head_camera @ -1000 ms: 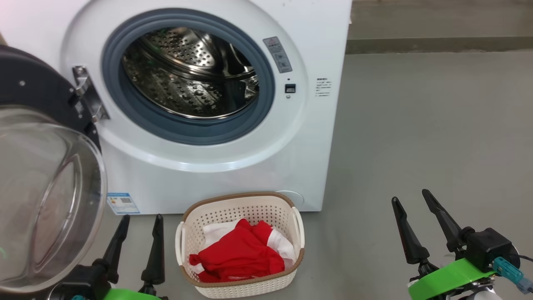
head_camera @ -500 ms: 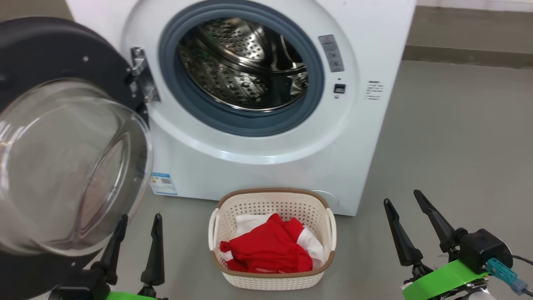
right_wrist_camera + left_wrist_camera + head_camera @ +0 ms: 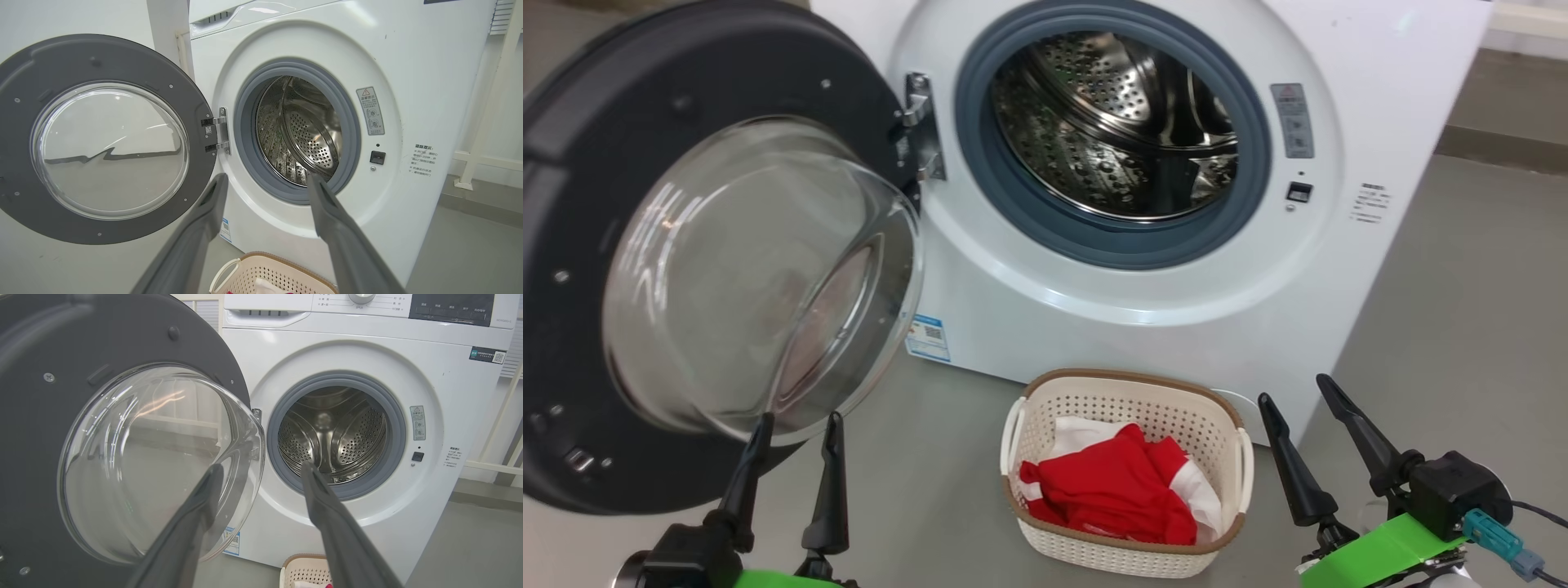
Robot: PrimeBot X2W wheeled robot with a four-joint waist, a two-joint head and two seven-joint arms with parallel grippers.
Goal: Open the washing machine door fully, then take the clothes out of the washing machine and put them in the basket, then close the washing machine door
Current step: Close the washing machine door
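The white washing machine (image 3: 1388,98) (image 3: 265,355) (image 3: 412,53) stands with its drum bare. Its door (image 3: 572,204) (image 3: 32,335) (image 3: 24,73), dark-rimmed with a clear glass bowl, hangs wide open at the left. On the floor in front sits the cream basket (image 3: 1143,400) (image 3: 265,265) holding red and white clothes (image 3: 1119,490). My left gripper (image 3: 798,422) (image 3: 261,469) is open and empty, low at the left just below the door's glass. My right gripper (image 3: 1294,388) (image 3: 265,179) is open and empty, right of the basket.
Grey floor (image 3: 1462,310) stretches to the right of the machine. A pale wall (image 3: 61,20) lies behind the door, and white rails (image 3: 486,122) stand at the far right.
The head camera has swung left, so machine, door and basket sit further right in its picture. Both grippers stay open and low as before.
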